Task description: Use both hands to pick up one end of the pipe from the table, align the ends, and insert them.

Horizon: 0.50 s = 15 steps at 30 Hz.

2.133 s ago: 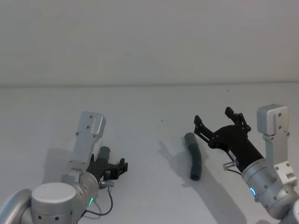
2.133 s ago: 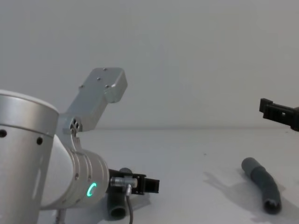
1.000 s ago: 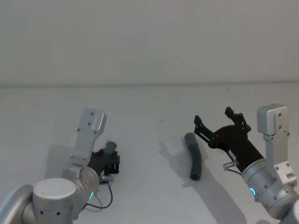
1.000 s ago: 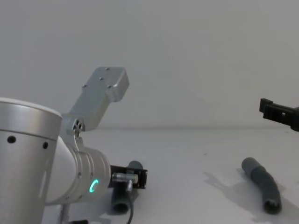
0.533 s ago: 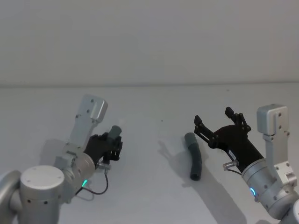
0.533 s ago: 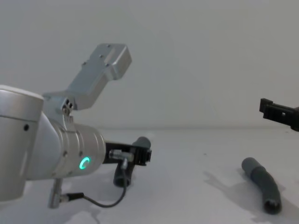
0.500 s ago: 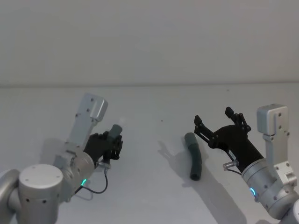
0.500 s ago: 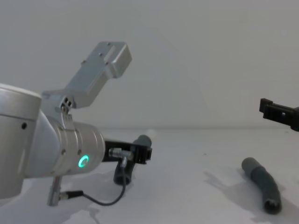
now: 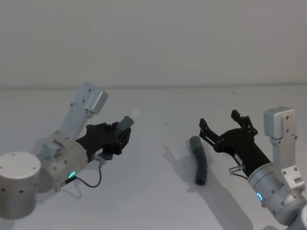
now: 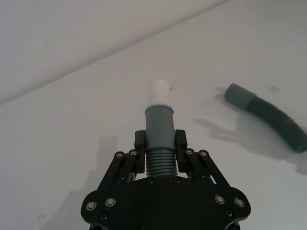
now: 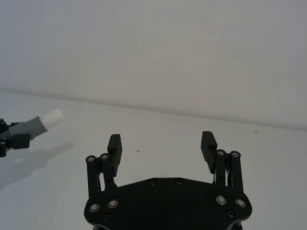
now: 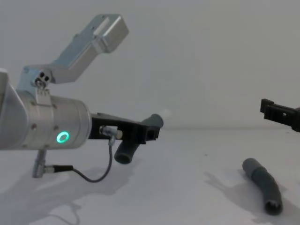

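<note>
Plain matte white worktop (image 9: 144,201) meets a bare pale wall (image 9: 153,43). The left gripper (image 9: 123,136), over the worktop's left side, has its fingers clamped on one hose piece (image 10: 159,125), held clear of the surface, white tip (image 10: 157,91) forward. The right gripper (image 9: 218,120) hovers, fingers apart, near the other hose piece (image 9: 200,165) lying toward the right edge. Grasping that, aligning and inserting remain.
</note>
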Motion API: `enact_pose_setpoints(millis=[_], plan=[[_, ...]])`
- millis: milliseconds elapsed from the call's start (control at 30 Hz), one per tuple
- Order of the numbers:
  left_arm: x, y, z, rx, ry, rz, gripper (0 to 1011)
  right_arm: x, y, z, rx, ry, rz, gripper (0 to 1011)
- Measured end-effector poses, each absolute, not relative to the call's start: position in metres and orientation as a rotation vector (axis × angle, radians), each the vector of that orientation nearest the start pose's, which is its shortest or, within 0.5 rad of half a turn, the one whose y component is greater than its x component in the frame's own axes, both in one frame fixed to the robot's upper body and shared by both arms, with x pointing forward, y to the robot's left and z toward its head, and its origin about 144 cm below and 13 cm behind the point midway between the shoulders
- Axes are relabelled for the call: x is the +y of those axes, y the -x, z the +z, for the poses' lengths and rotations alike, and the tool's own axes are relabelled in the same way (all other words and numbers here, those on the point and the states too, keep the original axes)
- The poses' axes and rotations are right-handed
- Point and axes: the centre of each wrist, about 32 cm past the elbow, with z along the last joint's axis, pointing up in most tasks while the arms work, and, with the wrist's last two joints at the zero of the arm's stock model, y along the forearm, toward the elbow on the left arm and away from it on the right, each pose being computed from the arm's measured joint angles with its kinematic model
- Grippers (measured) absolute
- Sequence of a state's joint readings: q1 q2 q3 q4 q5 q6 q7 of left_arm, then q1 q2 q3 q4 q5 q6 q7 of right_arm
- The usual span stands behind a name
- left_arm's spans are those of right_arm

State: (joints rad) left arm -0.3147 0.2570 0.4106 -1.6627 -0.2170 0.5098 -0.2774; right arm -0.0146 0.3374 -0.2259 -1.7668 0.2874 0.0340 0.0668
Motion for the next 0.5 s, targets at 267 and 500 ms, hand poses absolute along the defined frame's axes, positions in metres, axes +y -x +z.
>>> enact_pose_setpoints(millis=[267, 500], plan=[[0.192, -0.518, 1.26, 0.006, -0.27, 0.765, 323, -0.237, -0.443, 1.189, -0.075, -0.026, -1.229, 1002], [0.207, -0.525, 1.268, -0.017, -0.27, 0.665, 323, -0.237, -0.443, 1.189, -0.075, -0.026, -1.229, 1002]])
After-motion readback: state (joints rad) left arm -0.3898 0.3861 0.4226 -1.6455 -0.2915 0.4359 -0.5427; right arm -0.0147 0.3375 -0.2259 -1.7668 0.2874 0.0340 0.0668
